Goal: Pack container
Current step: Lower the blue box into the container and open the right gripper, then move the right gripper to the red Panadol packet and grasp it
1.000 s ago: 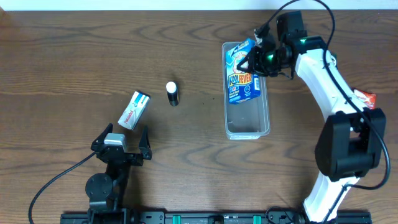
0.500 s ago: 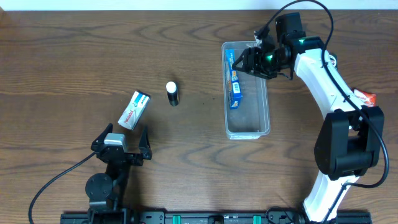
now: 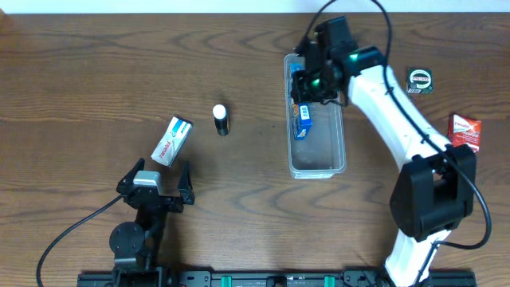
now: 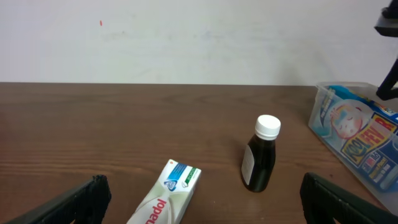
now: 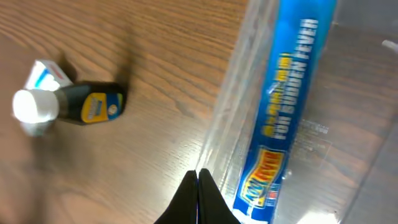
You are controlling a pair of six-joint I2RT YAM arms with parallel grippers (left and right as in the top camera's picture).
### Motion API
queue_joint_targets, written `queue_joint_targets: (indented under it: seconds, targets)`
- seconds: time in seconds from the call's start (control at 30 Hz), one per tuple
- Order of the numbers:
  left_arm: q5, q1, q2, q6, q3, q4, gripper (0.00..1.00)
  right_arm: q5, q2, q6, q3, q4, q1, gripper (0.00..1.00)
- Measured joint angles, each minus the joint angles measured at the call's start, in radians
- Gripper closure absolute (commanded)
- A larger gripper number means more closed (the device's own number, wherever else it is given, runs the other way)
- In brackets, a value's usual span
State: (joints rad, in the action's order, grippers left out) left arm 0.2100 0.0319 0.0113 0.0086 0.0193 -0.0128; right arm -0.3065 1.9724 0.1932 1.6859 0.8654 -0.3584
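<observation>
The container (image 3: 317, 151), a clear long bin, lies right of centre. A blue Kool Fever box (image 3: 301, 113) stands on its edge inside, against the left wall. My right gripper (image 3: 307, 78) hovers over the bin's far left part, shut with nothing in it. In the right wrist view its closed fingertips (image 5: 199, 190) sit above the container wall (image 5: 231, 124), beside the blue box (image 5: 289, 106). My left gripper (image 3: 156, 185) rests open near the front edge. From the left wrist, the gripper (image 4: 203, 190) faces a Panadol box (image 4: 166, 199) and a dark bottle (image 4: 260, 155).
The white Panadol box (image 3: 172, 141) and the white-capped bottle (image 3: 221, 119) stand left of the bin on the wood table. A small square dark box (image 3: 419, 79) and a red packet (image 3: 464, 130) lie at the far right. The container (image 4: 348, 124) shows at the left wrist view's right edge.
The right gripper let go of the blue box, which dropped into the container onto its edge. The jaws then closed and the arm swung left. The left arm stayed still.
</observation>
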Motion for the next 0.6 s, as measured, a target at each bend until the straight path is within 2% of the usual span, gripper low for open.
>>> queue_joint_targets:
  seconds: [0.2,0.6]
  targets:
    - [0.0,0.0,0.0,0.0,0.0,0.0,0.02,0.115,0.001,-0.016,0.0,0.009,-0.031,0.99]
    - [0.0,0.0,0.0,0.0,0.0,0.0,0.02,0.217,0.024,-0.022,0.0,0.025,-0.029,0.99]
